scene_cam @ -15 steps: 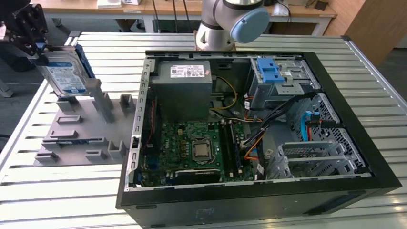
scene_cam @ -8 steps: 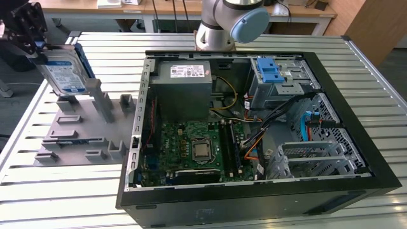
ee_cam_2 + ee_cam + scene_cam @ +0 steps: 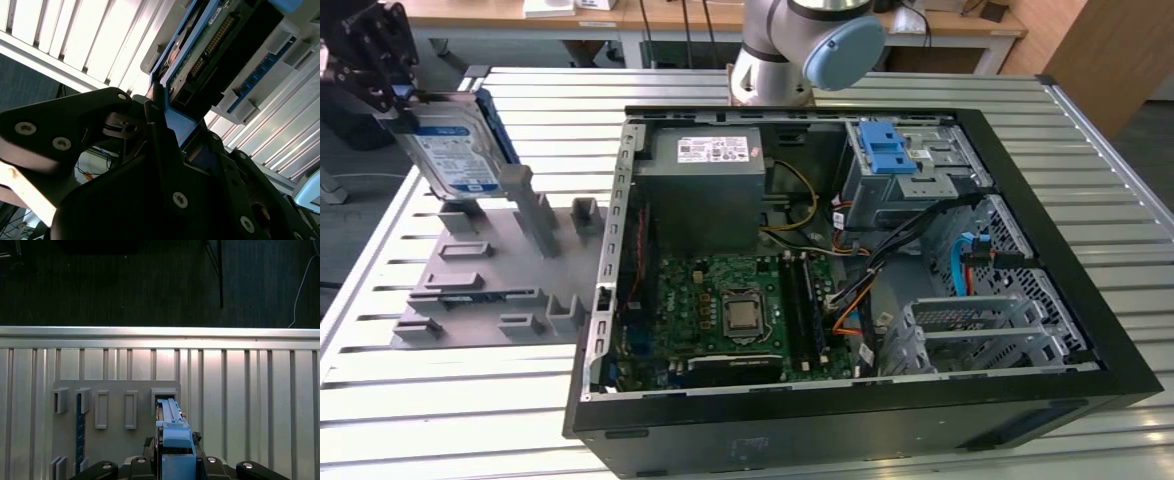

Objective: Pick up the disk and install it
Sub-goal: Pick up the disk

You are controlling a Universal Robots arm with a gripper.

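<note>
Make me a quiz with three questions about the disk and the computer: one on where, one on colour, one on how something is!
1. Where is the disk?
A) on the floor
B) in a person's hand
C) in the gripper, at the grey holder

2. What colour is its frame?
A) blue
B) red
C) yellow

3. How is the case?
A) lid on
B) open, insides showing
C) wrapped up

Answers: C, the gripper clamps the disk upright by its top edge. A, blue edges show in both wrist views. B, the green board inside is plain to see.
</note>
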